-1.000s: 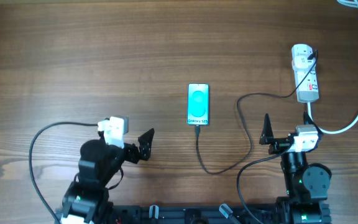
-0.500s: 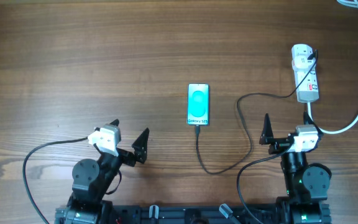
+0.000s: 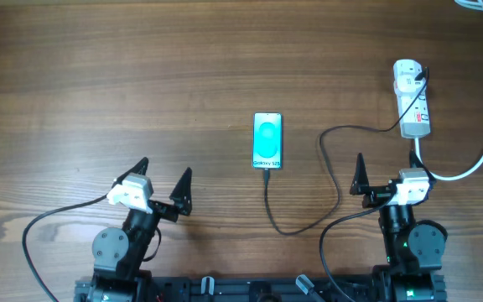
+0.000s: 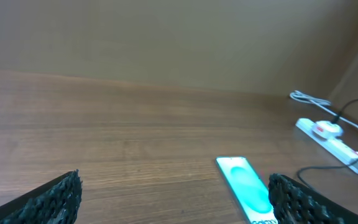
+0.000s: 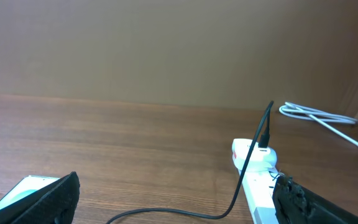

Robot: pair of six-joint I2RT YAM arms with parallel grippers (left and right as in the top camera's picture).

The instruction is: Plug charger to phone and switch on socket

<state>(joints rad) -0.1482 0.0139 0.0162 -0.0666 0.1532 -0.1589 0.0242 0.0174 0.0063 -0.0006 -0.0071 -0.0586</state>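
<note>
The phone [image 3: 267, 141] lies flat mid-table with its cyan screen lit; it also shows in the left wrist view [image 4: 246, 193] and at the edge of the right wrist view [image 5: 23, 190]. The thin black charger cable [image 3: 309, 222] loops from the phone's near end up to the black plug in the white socket strip [image 3: 412, 101], which shows in the right wrist view [image 5: 260, 180] too. My left gripper [image 3: 162, 180] is open and empty, near-left of the phone. My right gripper [image 3: 388, 172] is open and empty, just near of the socket.
The socket's thick white cord [image 3: 476, 164] curves along the right table edge and off the far right corner. The arms' own black cables trail near the front edge [image 3: 40, 226].
My left gripper has risen a little, shifted slightly left and turned to point away from me, staying open. The right arm, phone and cable have not moved.
</note>
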